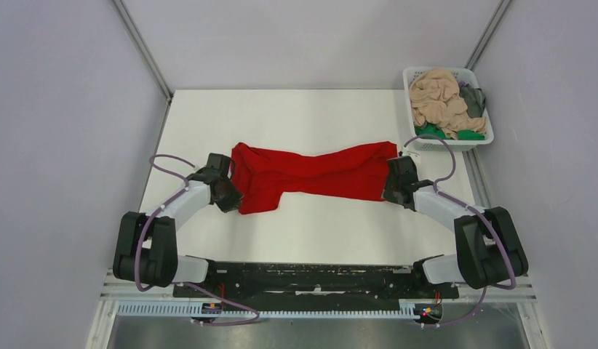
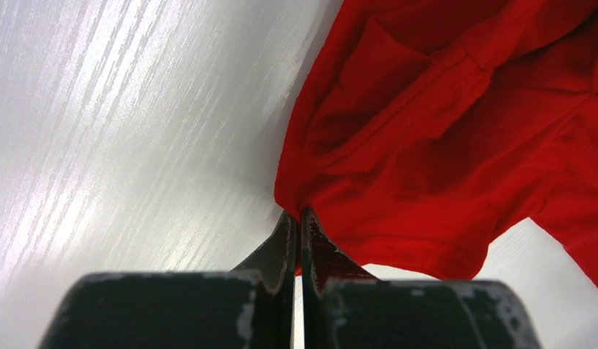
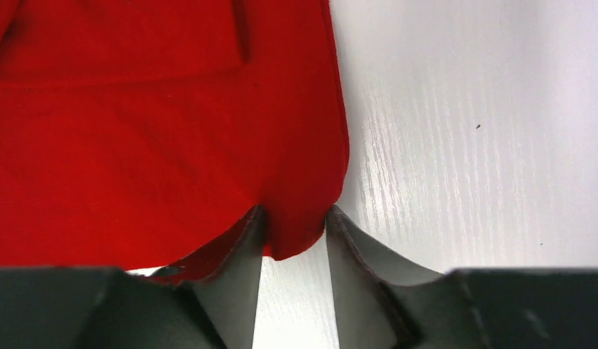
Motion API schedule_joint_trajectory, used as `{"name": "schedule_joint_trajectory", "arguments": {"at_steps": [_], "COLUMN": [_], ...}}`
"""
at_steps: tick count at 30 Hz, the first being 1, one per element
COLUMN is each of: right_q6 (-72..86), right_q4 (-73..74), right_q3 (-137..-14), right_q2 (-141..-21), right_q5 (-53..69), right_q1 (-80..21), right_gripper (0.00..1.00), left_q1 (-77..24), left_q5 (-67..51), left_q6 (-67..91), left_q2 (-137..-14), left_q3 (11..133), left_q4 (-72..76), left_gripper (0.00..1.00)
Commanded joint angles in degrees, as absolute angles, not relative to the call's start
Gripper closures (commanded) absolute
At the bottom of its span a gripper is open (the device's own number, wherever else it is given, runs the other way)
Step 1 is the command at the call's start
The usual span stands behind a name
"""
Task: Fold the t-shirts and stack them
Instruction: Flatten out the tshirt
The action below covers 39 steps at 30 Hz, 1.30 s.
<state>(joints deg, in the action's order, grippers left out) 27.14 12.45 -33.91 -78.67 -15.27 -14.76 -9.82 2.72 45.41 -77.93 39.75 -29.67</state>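
A bright red t-shirt (image 1: 311,174) lies stretched left to right across the middle of the white table. My left gripper (image 1: 227,193) is at its left end, shut on a pinch of the red cloth, as the left wrist view shows (image 2: 296,214); the bunched red t-shirt (image 2: 441,131) spreads out to the right of it. My right gripper (image 1: 394,182) is at the shirt's right end. In the right wrist view it (image 3: 292,214) is open, with a corner of the red t-shirt (image 3: 158,145) lying between its jaws. More t-shirts sit in the basket: peach-beige (image 1: 436,98), dark grey (image 1: 475,98) and green (image 1: 467,134).
A white slotted plastic basket (image 1: 410,73) stands at the table's far right corner. Grey walls enclose the table on the left, right and back. The arms' bases and a black rail (image 1: 311,276) run along the near edge.
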Motion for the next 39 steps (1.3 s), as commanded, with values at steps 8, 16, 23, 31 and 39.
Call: {"name": "schedule_joint_trajectory", "arguments": {"at_steps": [8, 16, 23, 31, 39], "right_q6": [24.20, 21.76, 18.97, 14.29, 9.05], "right_q4": [5.18, 0.44, -2.87, -5.58, -6.43], "right_q3": [-33.97, -40.18, -45.96, -50.91, -57.03], "right_q2": [-75.06, -64.09, -55.93, -50.55, -47.04], "right_q5": [-9.03, -11.85, -18.61, -22.60, -24.71], "right_q1": [-15.39, -15.30, -14.59, -14.50, -14.49], "right_gripper": [1.00, 1.00, 1.00, 1.00, 1.00], "left_q1": [-9.93, -9.93, -9.93, -9.93, -9.93], "left_q5": [-3.40, -10.37, -8.35, -1.66, 5.62], "left_q6": [45.07, 44.21, 44.04, 44.12, 41.60], "left_q2": [-72.02, -60.81, -56.01, -51.59, -49.82], "left_q3": [40.18, 47.45, 58.49, 68.14, 79.43], "left_q4": [-30.63, -32.52, -31.22, -30.63, -30.35], "left_gripper": [0.98, 0.98, 0.98, 0.98, 0.98]}}
